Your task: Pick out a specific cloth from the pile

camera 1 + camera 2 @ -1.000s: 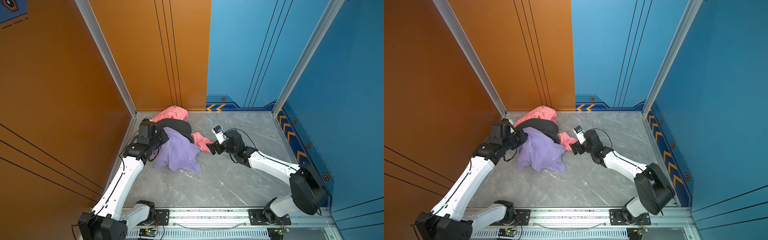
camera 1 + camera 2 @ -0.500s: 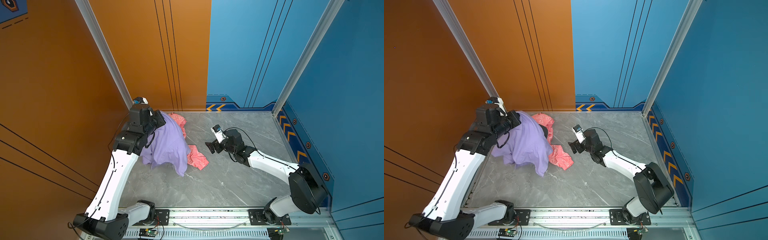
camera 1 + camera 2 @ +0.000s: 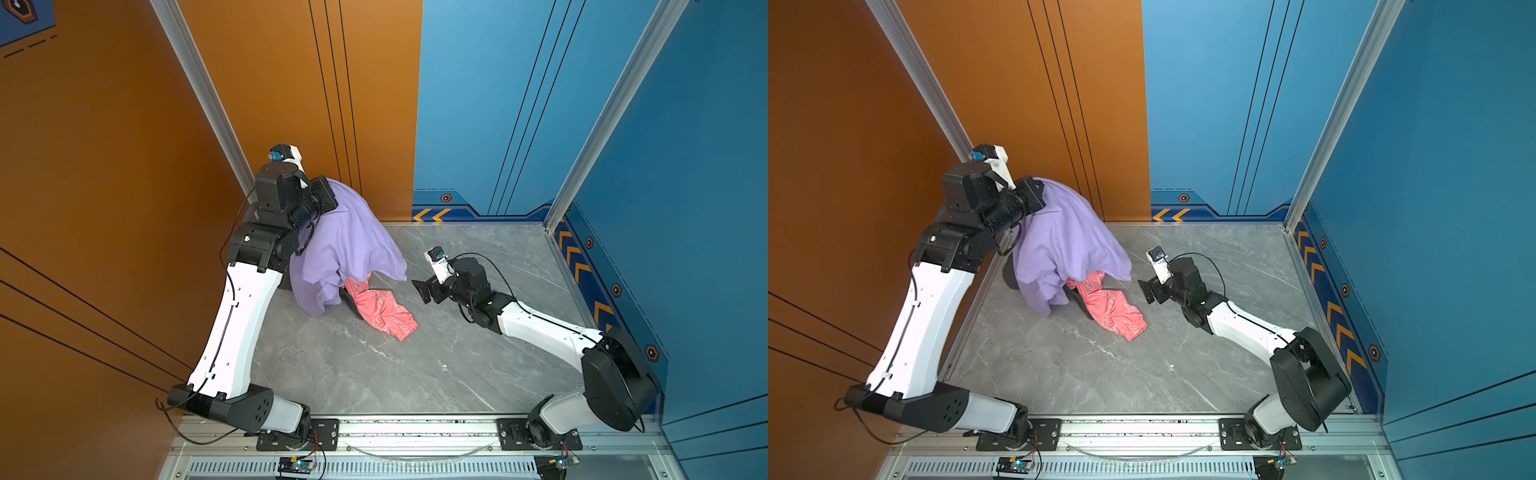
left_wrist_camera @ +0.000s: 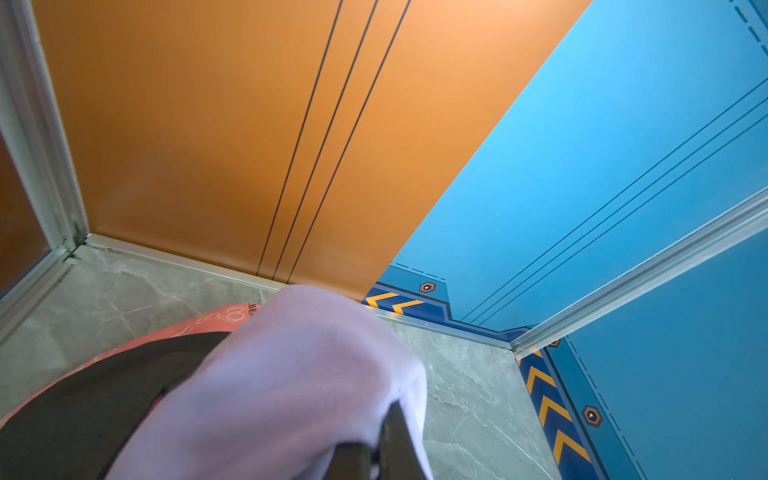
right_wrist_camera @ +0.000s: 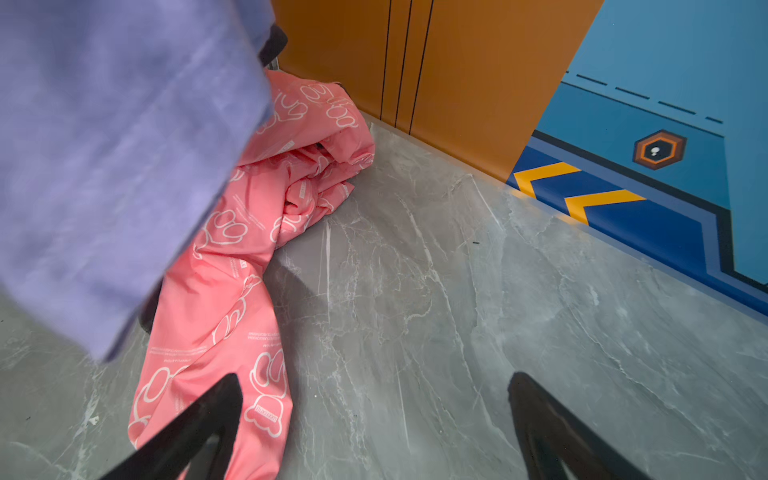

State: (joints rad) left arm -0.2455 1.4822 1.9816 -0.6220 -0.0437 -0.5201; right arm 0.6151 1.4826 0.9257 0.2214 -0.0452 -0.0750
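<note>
Left jaws pinch the plain lavender cloth (image 3: 345, 245), hanging creased.

The left arm (image 3: 239, 328) stands steeply up from its base with the elbow high. Its wrist (image 3: 291, 203) is bent over so that the left gripper (image 4: 380, 446) points outward, jaws clamped tight on a fold of the cloth (image 3: 347, 245), which drapes over the fingers and hangs below them. The right arm (image 3: 540, 330) stretches out low with its forearm nearly level, and the right gripper (image 5: 374, 378) at its end has both fingers spread wide and empty.
</note>
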